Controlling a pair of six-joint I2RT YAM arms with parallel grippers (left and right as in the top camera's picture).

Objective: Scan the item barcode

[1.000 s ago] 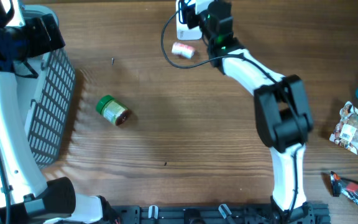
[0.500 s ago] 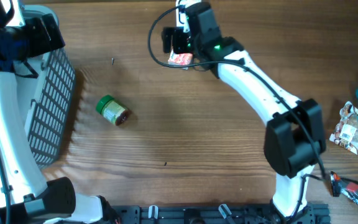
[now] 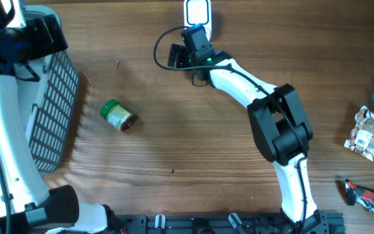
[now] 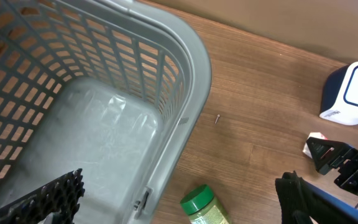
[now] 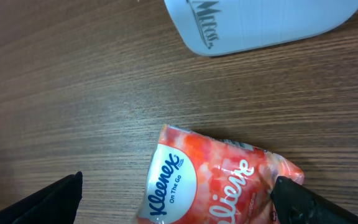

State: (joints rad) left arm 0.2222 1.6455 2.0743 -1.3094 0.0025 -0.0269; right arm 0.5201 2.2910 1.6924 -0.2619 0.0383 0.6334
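Kleenex pack (image 5: pixel 210 180) lies flat on the wood table (image 5: pixel 61 93), just beside the white scanner (image 5: pixel 260 22). I see my right gripper (image 5: pixel 179 202) spread wide, straddling it without gripping. My left gripper (image 4: pixel 179 199) gapes wide above the basket (image 4: pixel 191 56).

You see a grey plastic lattice basket (image 4: pixel 104 93) filling the left. Beside its right wall lies a green-lidded jar (image 4: pixel 202 206). Well right of the basket stands a white-and-navy boxy scanner (image 4: pixel 353 93).
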